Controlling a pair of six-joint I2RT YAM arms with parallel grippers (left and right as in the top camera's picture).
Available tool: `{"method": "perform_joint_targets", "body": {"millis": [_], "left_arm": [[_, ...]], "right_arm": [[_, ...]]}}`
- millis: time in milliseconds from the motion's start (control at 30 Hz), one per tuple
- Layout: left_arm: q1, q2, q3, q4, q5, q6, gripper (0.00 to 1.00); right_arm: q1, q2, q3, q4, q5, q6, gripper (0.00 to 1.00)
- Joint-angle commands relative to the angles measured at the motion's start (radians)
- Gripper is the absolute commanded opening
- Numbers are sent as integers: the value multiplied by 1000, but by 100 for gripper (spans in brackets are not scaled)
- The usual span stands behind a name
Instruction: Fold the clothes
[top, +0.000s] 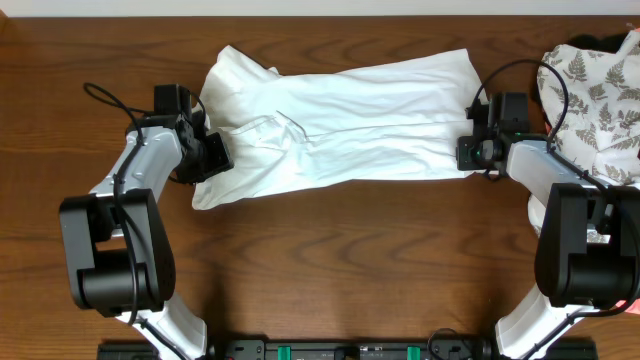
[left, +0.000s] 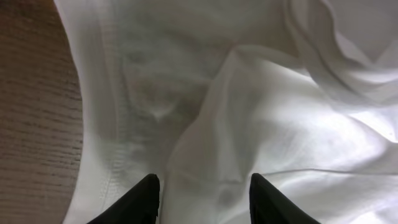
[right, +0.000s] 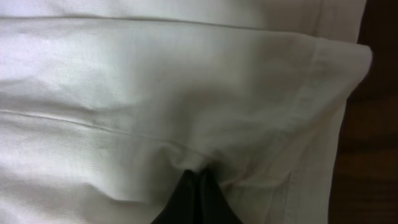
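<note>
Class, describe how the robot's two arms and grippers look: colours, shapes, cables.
Both the left arm and right arm have pale grey links, bulky black joint housings and thin black looping cables. The left gripper and right gripper have black, tapered, pointed fingers.

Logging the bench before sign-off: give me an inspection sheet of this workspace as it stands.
Surface: dark wooden table, no stains seen.
Job's things: white T-shirt, rumpled, stretched between the arms, not neatly folded.
Clutter: leaf-print cloth, heaped at the table's right edge.
Grippers: left gripper, jaws apart at the shirt's left end; right gripper, jaws shut, pinching the shirt's right end.
Cables: black cables loop above both arms.
Surroundings: pale strip beyond the far edge; otherwise nothing seen.
</note>
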Motion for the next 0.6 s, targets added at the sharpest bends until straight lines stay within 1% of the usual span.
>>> {"method": "perform_joint_targets", "body": {"millis": [0,367,467,500,567], "left_arm": [[0,23,-7,4,-16,18,47],[0,23,-7,14,-16,18,46],[0,23,-7,15,-16,18,46],[0,23,-7,15,-16,18,46],[0,23,-7,15,-17,18,46]], "right_arm": [[8,36,-9,-2,0,-11,1],[6,36,-21,1,97,-11,1],[3,36,-22,3,97,-11,3],[2,36,-22,3,97,-11,5],[-1,37,-22,4,97,-11,6]]}}
